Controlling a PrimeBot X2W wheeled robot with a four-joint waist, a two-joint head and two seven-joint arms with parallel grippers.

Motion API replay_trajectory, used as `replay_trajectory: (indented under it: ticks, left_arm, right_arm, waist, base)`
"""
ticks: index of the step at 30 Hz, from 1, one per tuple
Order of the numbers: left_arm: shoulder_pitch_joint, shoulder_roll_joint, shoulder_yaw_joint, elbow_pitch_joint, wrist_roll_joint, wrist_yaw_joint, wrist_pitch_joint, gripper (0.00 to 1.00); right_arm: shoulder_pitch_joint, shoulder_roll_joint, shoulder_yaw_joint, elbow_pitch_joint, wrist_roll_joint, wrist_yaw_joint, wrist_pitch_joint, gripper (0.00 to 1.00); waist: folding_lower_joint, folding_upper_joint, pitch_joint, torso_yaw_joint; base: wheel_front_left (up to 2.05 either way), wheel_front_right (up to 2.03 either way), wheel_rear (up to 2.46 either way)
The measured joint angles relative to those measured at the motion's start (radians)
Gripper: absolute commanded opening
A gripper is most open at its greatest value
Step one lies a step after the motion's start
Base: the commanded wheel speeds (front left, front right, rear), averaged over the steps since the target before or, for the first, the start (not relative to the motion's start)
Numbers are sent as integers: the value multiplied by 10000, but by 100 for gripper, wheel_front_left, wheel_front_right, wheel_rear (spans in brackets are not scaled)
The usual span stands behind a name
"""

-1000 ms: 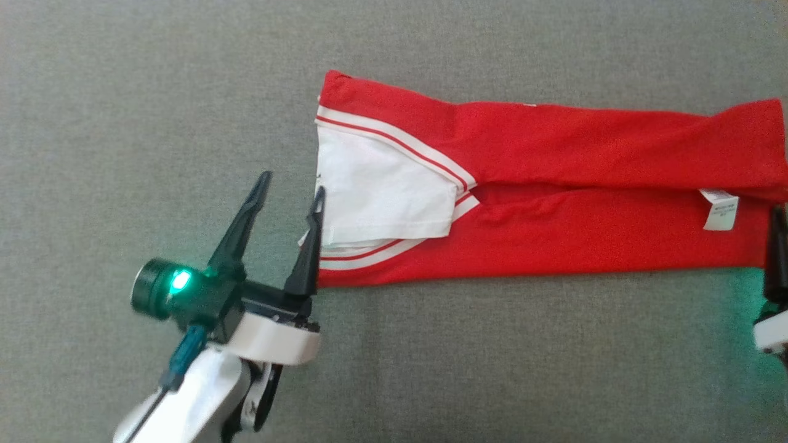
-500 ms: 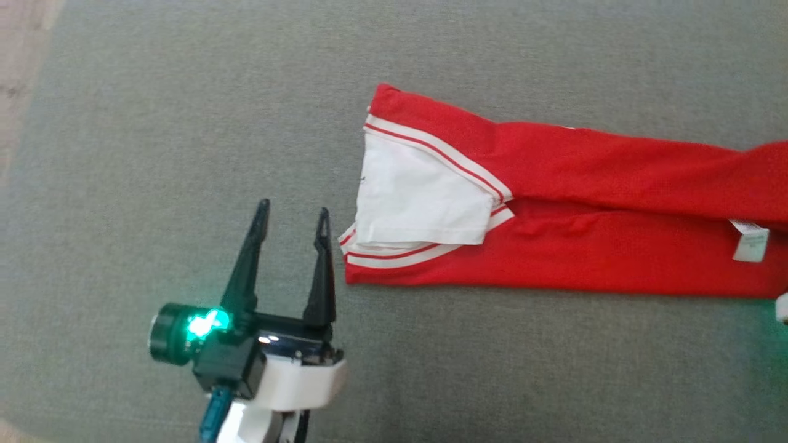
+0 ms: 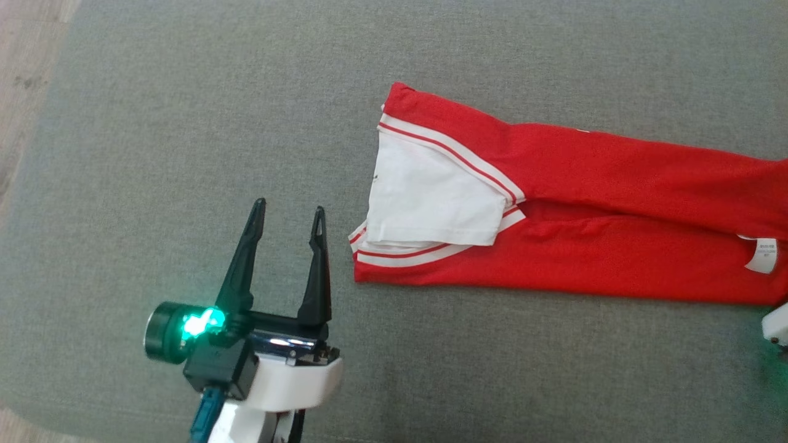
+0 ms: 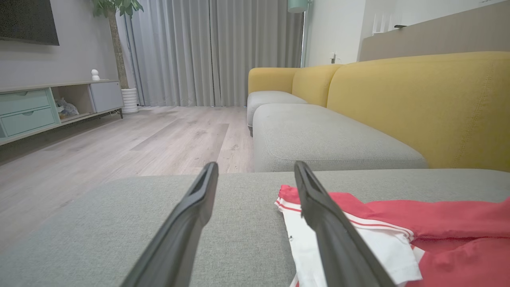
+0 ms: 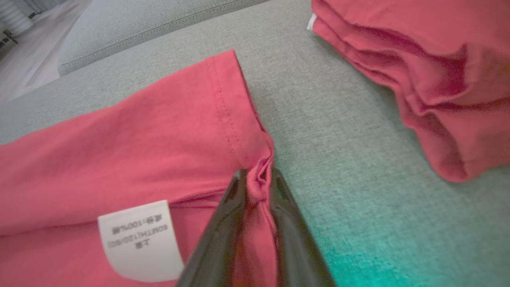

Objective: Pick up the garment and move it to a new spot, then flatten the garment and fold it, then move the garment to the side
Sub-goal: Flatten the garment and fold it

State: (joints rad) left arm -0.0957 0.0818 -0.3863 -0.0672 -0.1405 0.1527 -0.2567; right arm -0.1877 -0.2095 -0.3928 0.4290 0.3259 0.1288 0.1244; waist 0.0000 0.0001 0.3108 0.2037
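The garment (image 3: 585,246) is red with a white sleeve and white-and-red stripes. It lies folded into a long band on the grey cushion (image 3: 184,123). My left gripper (image 3: 288,208) stands open just left of the garment's striped end, not touching it. In the left wrist view the same open left gripper (image 4: 255,165) has the garment (image 4: 438,223) at its right. My right gripper (image 5: 258,175) is shut on a bunched corner of the garment's hem (image 5: 139,151), beside a white care label (image 5: 139,239). A pale part of my right arm (image 3: 775,323) shows at the right edge.
A second heap of red cloth (image 5: 438,79) lies beyond the pinched corner, with bare cushion between. The cushion's left edge meets a wooden floor (image 3: 24,92). A yellow sofa back (image 4: 418,103) rises to the right, and a low cabinet (image 4: 36,111) stands across the room.
The head camera has shifted. My left gripper has drawn back from the garment's left edge and stays open. My right gripper's fingers have closed on the hem.
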Motion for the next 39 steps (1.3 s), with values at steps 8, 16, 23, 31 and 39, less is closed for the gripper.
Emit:
replay_trajectory:
  ticks: [8, 16, 23, 31, 39]
  left_arm:
    - [48, -159, 387, 12, 184, -309, 0, 100]
    - [216, -251, 731, 52, 276, -568, 0, 100]
    - [246, -268, 777, 173, 288, -663, 0, 100]
    - [246, -282, 773, 276, 255, -748, 0, 100]
    - [239, -288, 497, 397, 50, -740, 0, 100]
  right_arm:
    - [-47, -261, 167, -38, 232, 0, -228, 0]
    - [-244, -932, -100, -1459, 823, 0, -272, 0]
    - [-277, -127, 989, -5003, 1628, 0, 713, 0]
    - [-33, 989, 2823, -6903, 1442, 0, 1519, 0]
    - [-38, 1499, 5246, -5720, 1912, -2, 995, 0]
  waist:
    - [1, 0, 5, -158]
    - [1, 0, -175, -460]
    - [1, 0, -339, -456]
    - [0, 0, -386, -219]
    - [1, 0, -436, 148]
  base:
    - [0, 0, 0]
    - [0, 0, 0]
    - [0, 0, 0]
    - [0, 0, 0]
    - [0, 0, 0]
